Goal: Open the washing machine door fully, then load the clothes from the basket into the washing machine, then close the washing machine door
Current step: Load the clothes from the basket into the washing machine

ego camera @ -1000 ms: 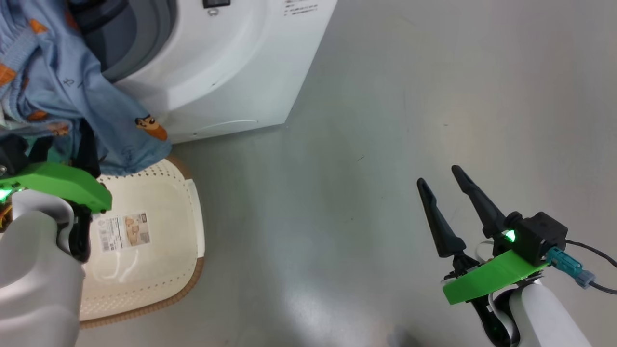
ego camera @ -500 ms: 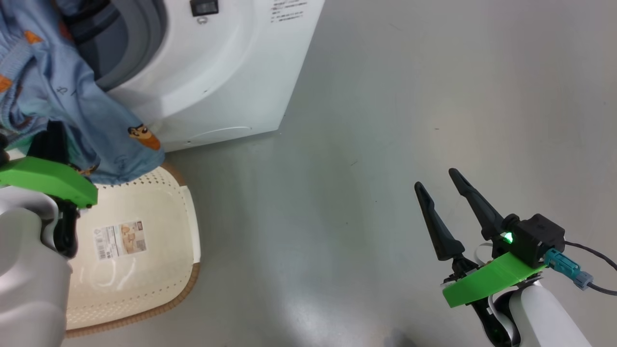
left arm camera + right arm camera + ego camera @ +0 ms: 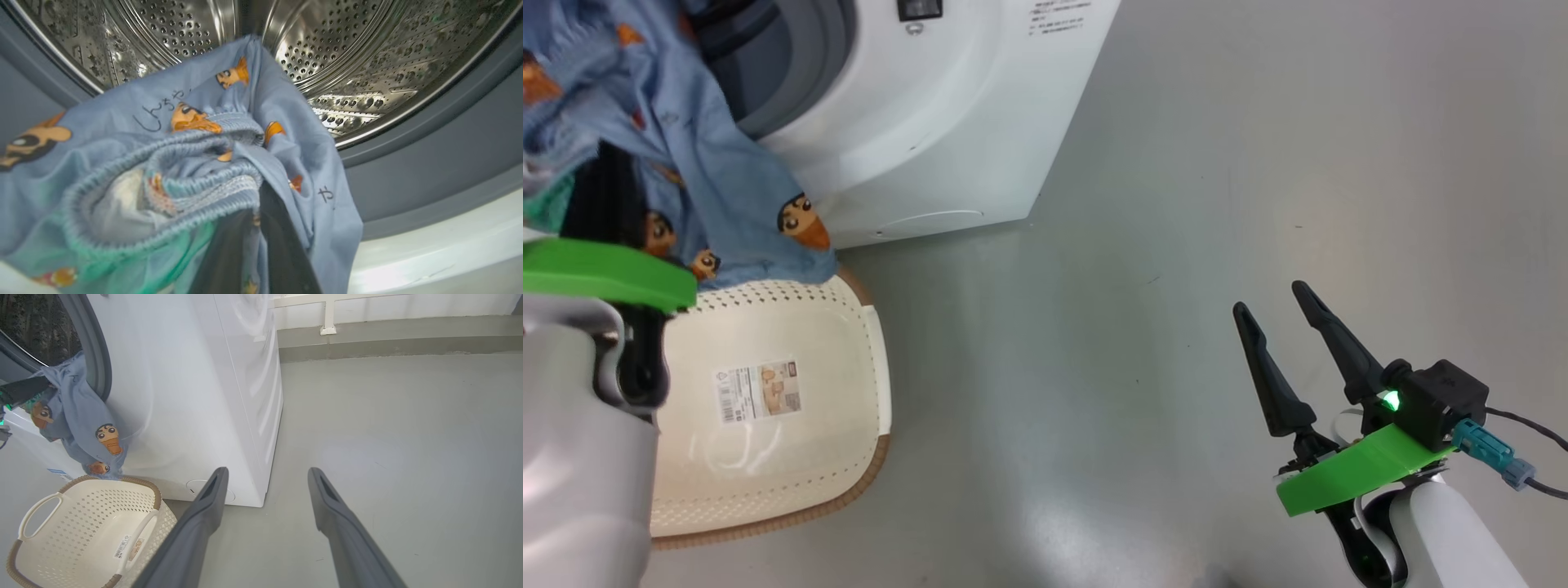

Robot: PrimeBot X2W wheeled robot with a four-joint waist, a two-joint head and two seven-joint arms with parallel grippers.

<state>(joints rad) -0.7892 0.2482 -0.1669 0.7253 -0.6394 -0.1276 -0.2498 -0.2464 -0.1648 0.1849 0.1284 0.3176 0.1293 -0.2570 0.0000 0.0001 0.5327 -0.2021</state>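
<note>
My left gripper (image 3: 259, 196) is shut on a bundle of blue clothes (image 3: 184, 155) printed with orange-brown cartoon faces. It holds them at the mouth of the washing machine (image 3: 931, 122), just in front of the steel drum (image 3: 367, 61). The clothes (image 3: 711, 180) hang down over the far rim of the cream basket (image 3: 874, 457), whose labelled bottom shows bare. The hanging clothes (image 3: 77, 416) and the basket (image 3: 90, 522) also appear in the right wrist view. My right gripper (image 3: 1269, 297) stands open over the floor at the lower right, holding nothing. The washing machine door is out of view.
A grey rubber gasket (image 3: 429, 163) rings the drum opening. Grey floor (image 3: 1176, 204) stretches to the right of the machine. A low wall ledge (image 3: 388, 339) runs behind it. A cable (image 3: 1535, 433) trails from my right wrist.
The head view has shifted a little. My left gripper has lifted the clothes slightly higher towards the drum opening. The right arm has stayed where it was.
</note>
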